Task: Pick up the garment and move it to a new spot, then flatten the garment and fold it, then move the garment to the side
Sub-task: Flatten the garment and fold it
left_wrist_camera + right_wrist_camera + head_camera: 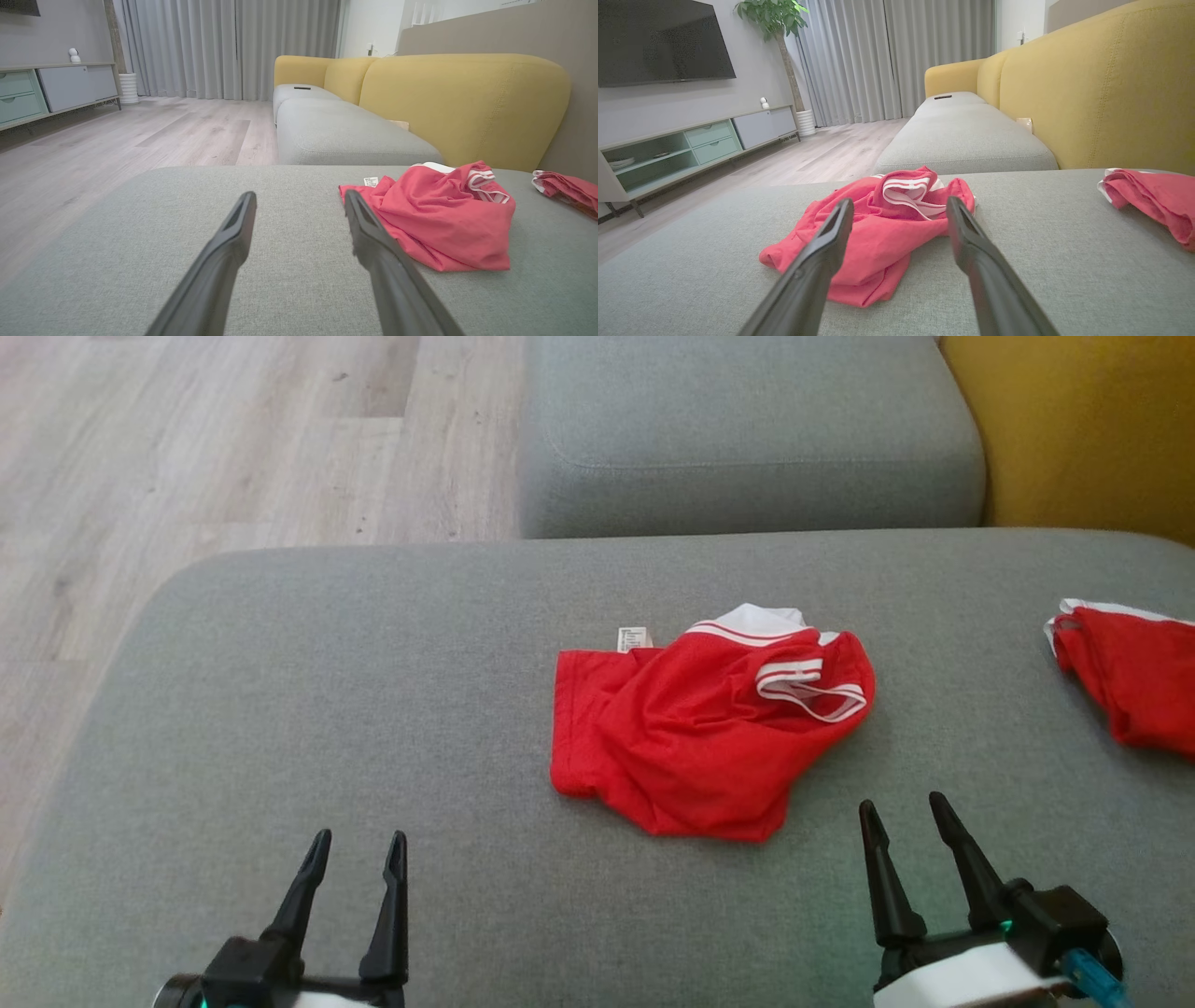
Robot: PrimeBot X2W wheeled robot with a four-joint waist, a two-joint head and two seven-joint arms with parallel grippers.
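Grey sofa cushion [280,709] carries the crumpled red garment [700,747] at centre. From it, the left gripper [360,840] sits at 7 o'clock and the right gripper [901,803] at 5 o'clock, both spread wide, empty, clear of the fabric.

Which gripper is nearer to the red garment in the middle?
Right. The right gripper sits just off the near right corner of the red garment; the left gripper is farther, off its left.
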